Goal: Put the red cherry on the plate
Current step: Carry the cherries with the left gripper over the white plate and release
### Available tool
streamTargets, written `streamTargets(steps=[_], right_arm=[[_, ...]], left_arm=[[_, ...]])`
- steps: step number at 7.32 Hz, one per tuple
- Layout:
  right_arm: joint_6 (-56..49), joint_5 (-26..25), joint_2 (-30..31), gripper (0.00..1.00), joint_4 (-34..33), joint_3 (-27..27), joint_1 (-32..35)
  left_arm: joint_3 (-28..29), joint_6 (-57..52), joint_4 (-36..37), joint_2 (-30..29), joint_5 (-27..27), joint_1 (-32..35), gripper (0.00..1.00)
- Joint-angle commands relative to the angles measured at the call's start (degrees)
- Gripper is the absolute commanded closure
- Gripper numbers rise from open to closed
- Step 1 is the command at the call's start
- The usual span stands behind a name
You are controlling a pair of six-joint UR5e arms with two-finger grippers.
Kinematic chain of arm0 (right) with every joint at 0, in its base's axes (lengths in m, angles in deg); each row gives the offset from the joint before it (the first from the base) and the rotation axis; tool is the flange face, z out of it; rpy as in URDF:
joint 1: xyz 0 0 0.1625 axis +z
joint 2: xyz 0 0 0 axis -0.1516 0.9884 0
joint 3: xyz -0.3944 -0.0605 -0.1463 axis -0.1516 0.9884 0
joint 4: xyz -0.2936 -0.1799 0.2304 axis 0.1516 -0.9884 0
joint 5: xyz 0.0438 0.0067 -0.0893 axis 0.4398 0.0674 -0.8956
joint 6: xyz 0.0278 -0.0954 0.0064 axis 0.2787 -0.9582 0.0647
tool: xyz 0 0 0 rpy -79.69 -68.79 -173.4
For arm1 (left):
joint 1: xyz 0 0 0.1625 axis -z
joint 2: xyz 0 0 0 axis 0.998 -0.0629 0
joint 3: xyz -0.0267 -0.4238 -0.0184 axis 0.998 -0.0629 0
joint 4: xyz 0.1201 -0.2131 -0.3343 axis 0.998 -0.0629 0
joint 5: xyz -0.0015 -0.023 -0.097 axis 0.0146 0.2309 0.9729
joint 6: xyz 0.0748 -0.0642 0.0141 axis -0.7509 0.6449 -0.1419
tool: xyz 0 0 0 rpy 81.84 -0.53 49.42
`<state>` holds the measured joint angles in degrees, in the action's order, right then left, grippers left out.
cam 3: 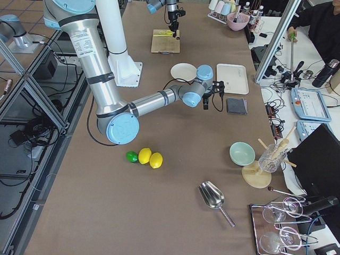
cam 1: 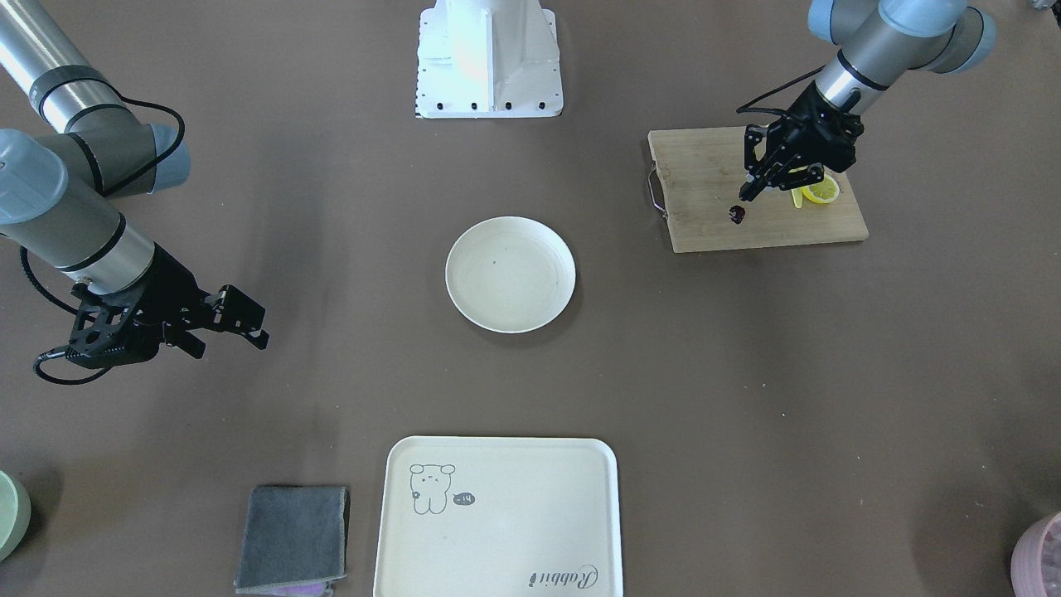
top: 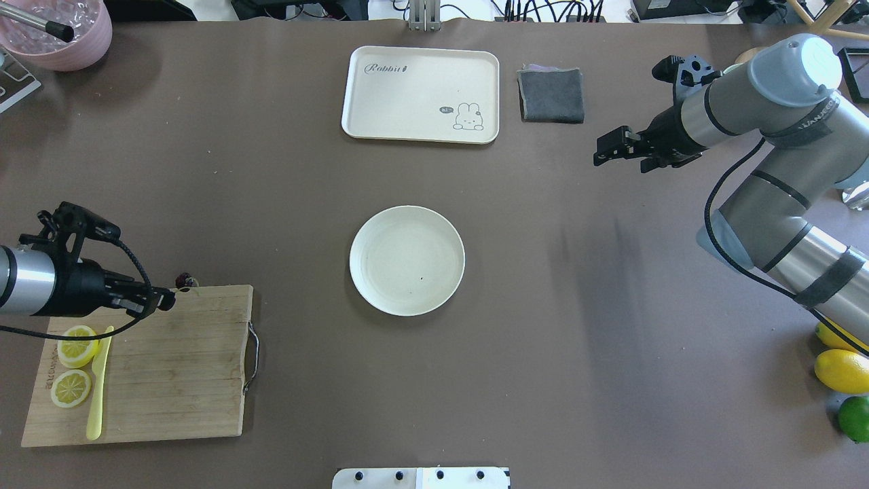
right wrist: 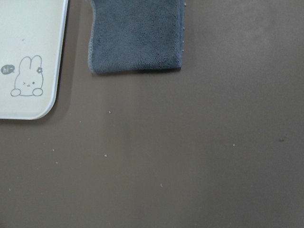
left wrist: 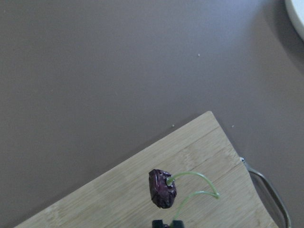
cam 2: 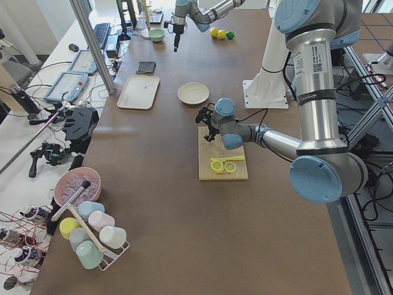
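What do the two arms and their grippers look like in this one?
The left arm and right arm are silver tubes with pale blue-grey caps at rounded joints. The left gripper and right gripper are black, two-fingered, of open linkage build. A black cable loops from each wrist. A white label sits on the left arm.

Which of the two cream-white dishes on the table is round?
The plate in the middle is round and plain; the tray beyond it is rectangular, with a rabbit drawing.
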<state>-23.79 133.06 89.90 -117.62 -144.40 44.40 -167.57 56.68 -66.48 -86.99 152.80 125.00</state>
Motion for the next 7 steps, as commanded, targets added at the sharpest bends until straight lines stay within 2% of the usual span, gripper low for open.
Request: streamTargets(steps=[1, 2, 3, 4, 5, 6, 7], right_arm=[[0.07, 0.37, 0.01, 0.00, -0.06, -0.38, 0.24], [0.07, 0.37, 0.10, 0.00, -0.06, -0.29, 0.24], [-0.02, 0.29, 0.10, 0.00, -0.06, -0.29, 0.24], [0.06, 0.20, 0.19, 0.00, -0.06, -0.21, 0.15], [-0.02, 0.11, 0.97, 0.00, 0.03, -0.20, 0.15], [-0.02, 0.11, 1.07, 0.00, 0.03, -0.20, 0.15], [-0.02, -0.24, 0.98, 0.00, 0.03, -0.20, 0.15]], left_arm=[[4.77, 5.94, 1.47, -13.41, 0.68, 0.51, 1.00], [6.19, 9.83, 7.31, -22.02, 0.42, -0.02, 1.00], [6.38, 11.17, 14.85, -28.02, -0.28, -1.33, 1.00], [7.69, 12.05, 16.31, -31.21, -6.47, -5.60, 1.00], [12.23, 12.32, 16.33, -35.68, -12.10, -8.95, 1.00], [16.45, 13.80, 15.98, -38.43, -13.98, -10.81, 1.00], [18.32, 14.25, 16.15, -39.93, -15.65, -12.23, 1.00]])
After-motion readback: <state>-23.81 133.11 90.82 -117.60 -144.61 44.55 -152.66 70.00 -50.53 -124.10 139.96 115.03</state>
